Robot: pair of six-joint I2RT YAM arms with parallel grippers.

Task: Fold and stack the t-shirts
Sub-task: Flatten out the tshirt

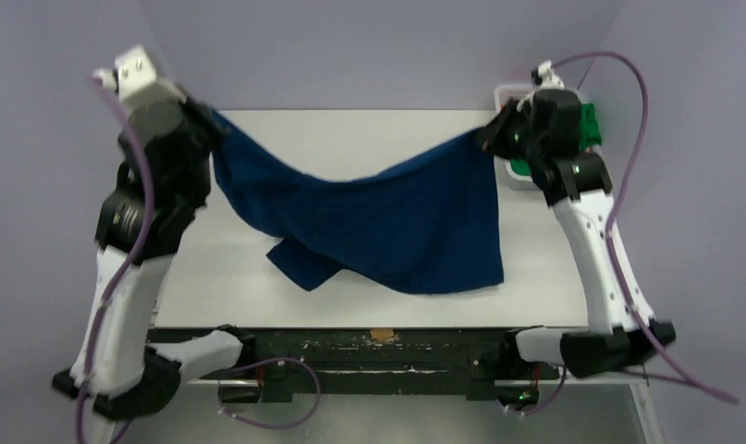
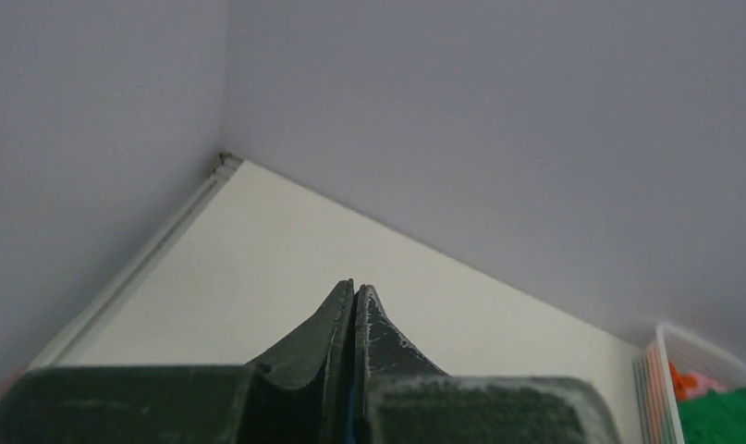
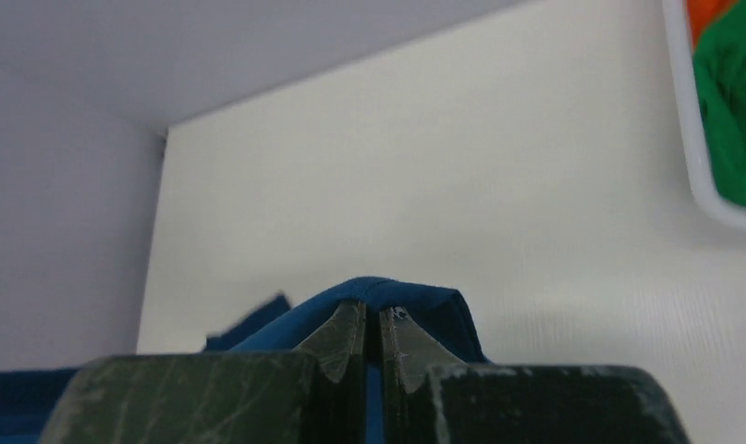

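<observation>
We hold the navy t-shirt (image 1: 397, 222) aloft, left gripper (image 1: 214, 135) and right gripper (image 1: 489, 139) both clenched on it; next, we judge, lower it flat.

My gripper (image 2: 354, 292) at bottom centre, 2 dark fingers (image 2: 387, 347) pressed together, blue shirt (image 2: 352, 413) sliver between them, pale table (image 2: 276, 250) beyond, grey walls (image 2: 461, 111), basket (image 2: 658, 370) far right holding green shirt (image 2: 725, 416), orange shirt (image 2: 687, 381)
</observation>
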